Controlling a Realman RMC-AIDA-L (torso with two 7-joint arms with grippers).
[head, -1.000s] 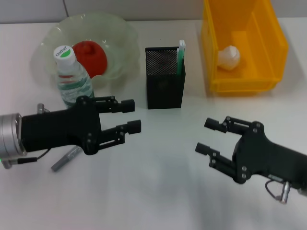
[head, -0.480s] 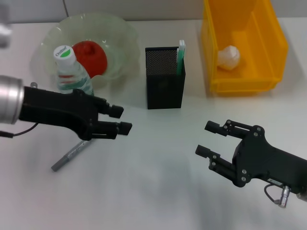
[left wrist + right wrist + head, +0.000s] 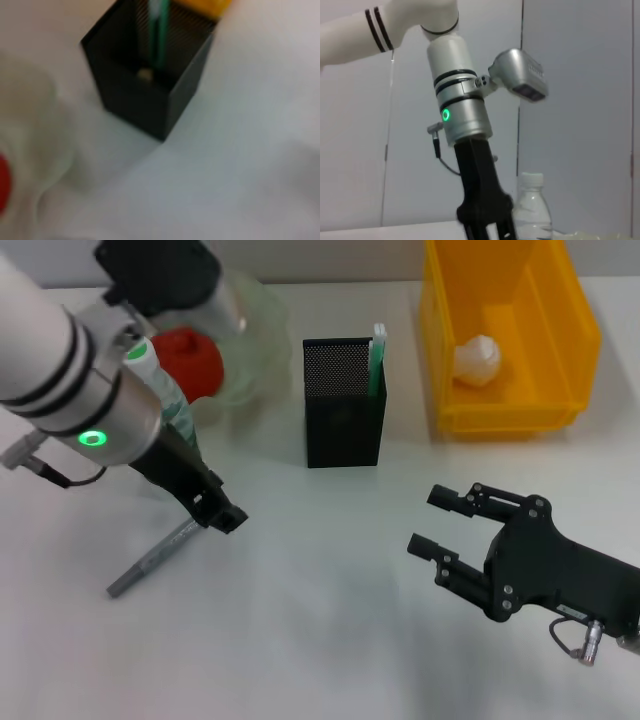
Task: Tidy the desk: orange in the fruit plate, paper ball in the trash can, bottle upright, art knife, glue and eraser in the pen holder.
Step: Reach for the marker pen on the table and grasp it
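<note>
Your left gripper (image 3: 222,515) points steeply down at the white desk (image 3: 320,640), its tip just above the upper end of the grey art knife (image 3: 150,560), which lies flat on the desk; its fingers are partly open. Your right gripper (image 3: 437,523) hovers over the near right of the desk with its two fingers partly open and nothing between them. The clear plastic bottle with the green-and-white cap (image 3: 160,390) stands upright beside the pale green glass fruit plate (image 3: 255,340), partly hidden by the left arm. A red-orange fruit (image 3: 190,360) rests in that plate. The black mesh pen holder (image 3: 344,405) holds a green stick (image 3: 377,360). The white paper ball (image 3: 476,360) lies inside the yellow plastic bin (image 3: 510,330).
</note>
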